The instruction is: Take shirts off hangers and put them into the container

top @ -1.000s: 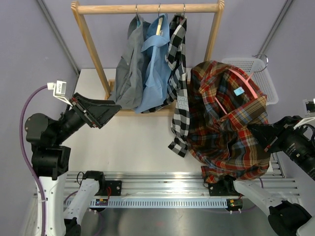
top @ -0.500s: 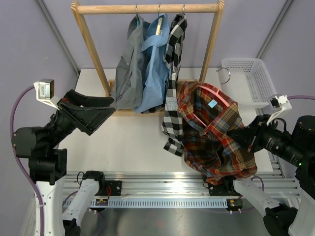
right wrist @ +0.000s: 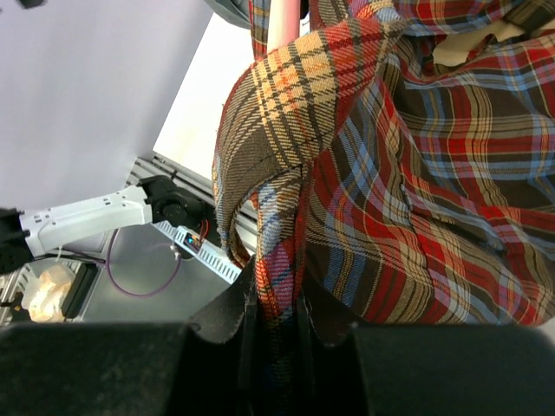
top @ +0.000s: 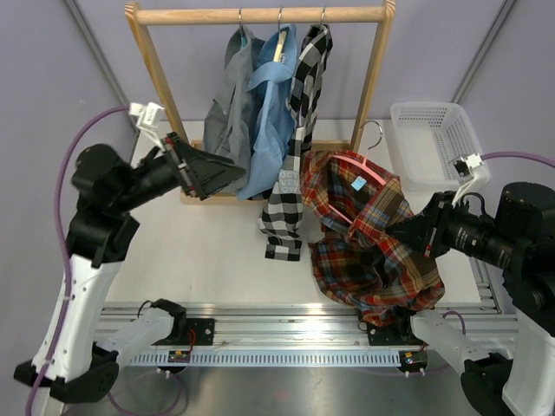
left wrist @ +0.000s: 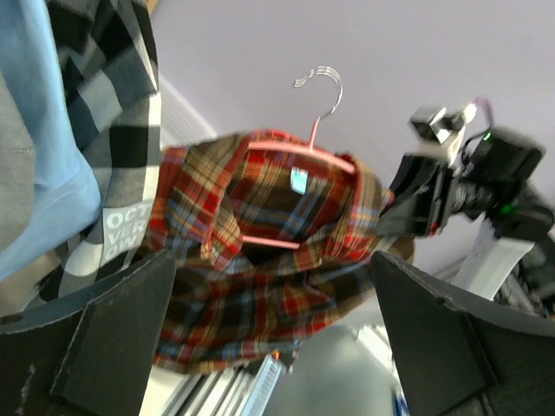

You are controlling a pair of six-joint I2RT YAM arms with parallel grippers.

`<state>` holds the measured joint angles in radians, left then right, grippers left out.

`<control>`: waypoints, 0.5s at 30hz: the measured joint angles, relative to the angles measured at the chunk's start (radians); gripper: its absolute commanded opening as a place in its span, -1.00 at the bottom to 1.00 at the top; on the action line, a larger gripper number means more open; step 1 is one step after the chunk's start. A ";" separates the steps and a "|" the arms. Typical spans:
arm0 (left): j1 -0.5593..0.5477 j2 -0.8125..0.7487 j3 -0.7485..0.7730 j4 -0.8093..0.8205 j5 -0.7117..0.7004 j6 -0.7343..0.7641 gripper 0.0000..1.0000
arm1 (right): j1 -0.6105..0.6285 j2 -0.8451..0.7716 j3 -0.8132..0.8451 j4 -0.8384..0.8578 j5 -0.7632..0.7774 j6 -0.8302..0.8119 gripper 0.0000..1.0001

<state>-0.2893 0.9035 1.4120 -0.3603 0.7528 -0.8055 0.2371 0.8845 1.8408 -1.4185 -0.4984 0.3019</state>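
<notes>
Even, diffuse light filled the top view, leaving only soft shadows beneath the plaid shirt (top: 373,260) on the white table (top: 217,260) and a bright sheen along the metal rail (top: 286,310). The left wrist view was smeared by motion blur, its near fingers (left wrist: 104,347) dark and unfocused; the right wrist view showed cloth sharply

top: overhead, whole scene | left wrist: plaid shirt (left wrist: 286,303) from afar | right wrist: same shirt, close-up
</notes>
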 measured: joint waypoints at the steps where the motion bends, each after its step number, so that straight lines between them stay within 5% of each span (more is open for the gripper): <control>1: -0.037 0.024 0.018 -0.023 -0.021 0.027 0.98 | 0.000 0.010 0.001 0.007 -0.005 0.000 -1.00; 15: -0.481 0.307 0.216 -0.198 -0.451 0.262 0.98 | 0.000 0.143 0.006 0.119 -0.096 -0.019 -1.00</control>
<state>-0.7708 1.2110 1.6279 -0.5579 0.3016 -0.5430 0.2371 1.0275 1.8465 -1.2991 -0.5941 0.2825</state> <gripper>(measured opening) 0.987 0.208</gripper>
